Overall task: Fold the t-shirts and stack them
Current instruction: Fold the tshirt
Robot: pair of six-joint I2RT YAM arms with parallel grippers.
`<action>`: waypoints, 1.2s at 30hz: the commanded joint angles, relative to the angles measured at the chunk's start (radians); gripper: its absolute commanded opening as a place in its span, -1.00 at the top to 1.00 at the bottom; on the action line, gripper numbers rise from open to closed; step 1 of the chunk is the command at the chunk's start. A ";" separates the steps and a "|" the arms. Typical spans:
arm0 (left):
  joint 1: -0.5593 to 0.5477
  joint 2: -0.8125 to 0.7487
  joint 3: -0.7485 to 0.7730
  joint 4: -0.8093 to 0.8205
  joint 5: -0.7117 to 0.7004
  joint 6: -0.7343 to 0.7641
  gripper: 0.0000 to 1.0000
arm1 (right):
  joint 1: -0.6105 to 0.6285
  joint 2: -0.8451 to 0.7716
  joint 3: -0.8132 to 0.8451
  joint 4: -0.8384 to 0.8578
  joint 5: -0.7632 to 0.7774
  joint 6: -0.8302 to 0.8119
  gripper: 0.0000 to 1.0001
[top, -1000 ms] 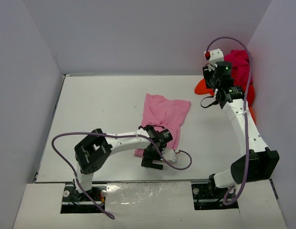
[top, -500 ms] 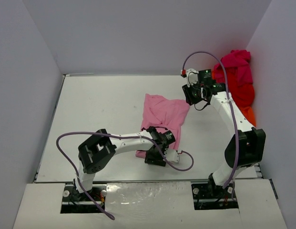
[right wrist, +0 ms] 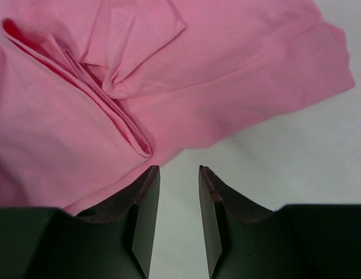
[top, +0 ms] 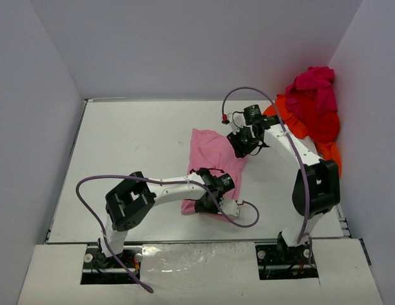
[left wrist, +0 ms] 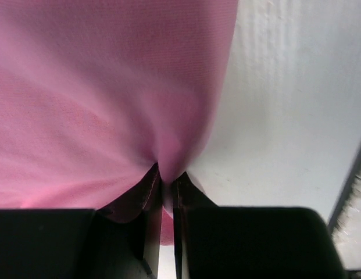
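**1 shirt gripped, 0 folded**

The left gripper (left wrist: 167, 181) has its jaws closed on a pinch of the pink t-shirt (left wrist: 99, 87), at the cloth's near edge. The right gripper (right wrist: 178, 171) hangs low over the same shirt's far right edge, jaws apart, with only bare surface showing in the gap. The pink t-shirt lies rumpled and partly doubled over near the middle of the table (top: 133, 146), which is no neat fold.

The task looks to be at its start: 0 shirts folded, 0 stacked. A loose heap in the far right corner holds the orange t-shirt (top: 292, 111), the red t-shirt (top: 321, 124) and the magenta t-shirt (top: 315, 82).

Count: 2 grippers, 1 pink shirt and 3 colours in the heap. That makes 4 shirts, though the heap may hide more.
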 commanded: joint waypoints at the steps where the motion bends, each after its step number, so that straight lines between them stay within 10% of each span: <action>1: -0.007 -0.096 0.012 -0.215 0.122 0.009 1.00 | 0.030 0.126 0.018 -0.077 -0.017 -0.034 0.42; 18: -0.006 -0.278 0.127 -0.482 0.169 -0.020 1.00 | 0.228 0.293 -0.038 -0.147 0.004 -0.103 0.42; 36: 0.025 -0.254 0.411 -0.636 0.135 0.036 1.00 | 0.227 -0.058 0.048 -0.045 0.146 -0.030 0.43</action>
